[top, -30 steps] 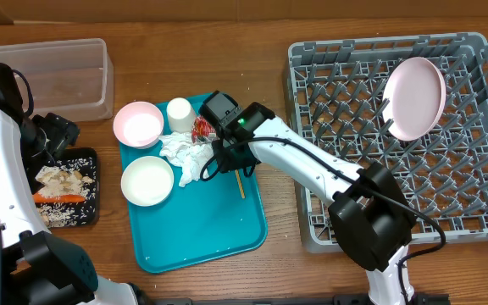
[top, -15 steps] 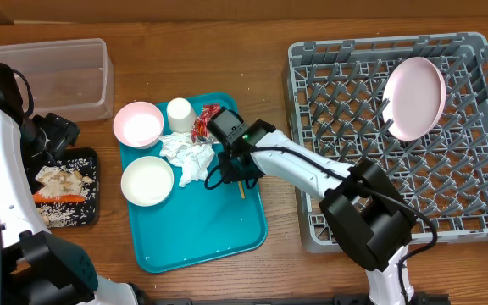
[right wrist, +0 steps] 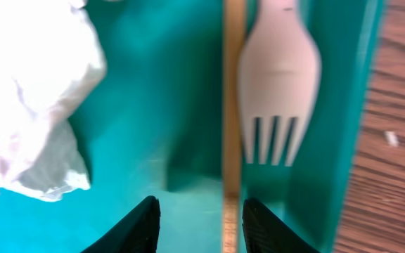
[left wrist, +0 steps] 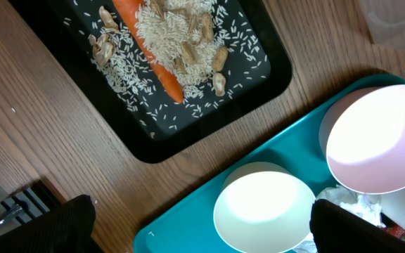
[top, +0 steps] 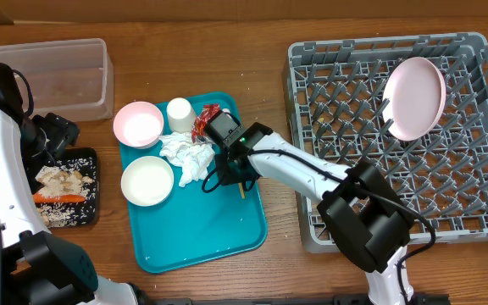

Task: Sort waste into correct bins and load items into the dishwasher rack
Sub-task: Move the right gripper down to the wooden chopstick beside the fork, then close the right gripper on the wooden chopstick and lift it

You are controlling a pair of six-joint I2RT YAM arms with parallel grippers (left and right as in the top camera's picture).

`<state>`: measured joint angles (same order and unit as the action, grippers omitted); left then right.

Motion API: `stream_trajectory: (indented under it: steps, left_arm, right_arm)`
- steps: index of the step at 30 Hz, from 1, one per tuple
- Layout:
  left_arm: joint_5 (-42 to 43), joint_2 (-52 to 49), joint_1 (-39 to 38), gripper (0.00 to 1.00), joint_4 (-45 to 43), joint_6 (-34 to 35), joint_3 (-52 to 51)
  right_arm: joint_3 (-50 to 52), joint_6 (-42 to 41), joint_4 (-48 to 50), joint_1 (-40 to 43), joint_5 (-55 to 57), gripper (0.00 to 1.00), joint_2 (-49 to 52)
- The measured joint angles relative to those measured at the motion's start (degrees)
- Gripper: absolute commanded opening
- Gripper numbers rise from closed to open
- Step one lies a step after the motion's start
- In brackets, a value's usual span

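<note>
Loosely, the right end effector (right wrist: 201, 214) straddles a stick (right wrist: 232, 105) beside the fork (right wrist: 278, 70).

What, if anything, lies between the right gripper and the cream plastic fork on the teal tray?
Nothing covers the cream plastic fork. A thin wooden stick lies alongside it, nearer the gap of the right gripper; the crumpled white napkin sits clear.

Probably a robot lab staging a dishwashing station: a white robot arm (top: 299, 165) is hanging over a wooden table (top: 227, 59), a dishwasher rack (top: 464, 195) sitting at three o'clock
</note>
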<state>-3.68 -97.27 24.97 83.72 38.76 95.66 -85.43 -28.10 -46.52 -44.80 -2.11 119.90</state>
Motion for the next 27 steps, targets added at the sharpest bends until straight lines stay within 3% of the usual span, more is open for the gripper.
stream_trajectory:
  steps: [6, 9, 13, 27]
  left_arm:
    - [0.00, 0.00, 0.00, 1.00, 0.00, 0.00, 0.00]
    - [0.02, 0.00, 0.00, 1.00, 0.00, 0.00, 0.00]
    - [0.02, 0.00, 0.00, 1.00, 0.00, 0.00, 0.00]
    - [0.02, 0.00, 0.00, 1.00, 0.00, 0.00, 0.00]
  right_arm:
    - [-0.07, 0.02, 0.24, -0.52, 0.04, 0.41, 0.85]
    - [-0.07, 0.04, 0.24, -0.52, 0.09, 0.31, 0.87]
    - [-0.07, -0.17, -0.28, -0.50, 0.87, 0.27, 0.92]
    - [-0.17, -0.20, -2.56, -1.31, 4.26, 0.27, 0.92]
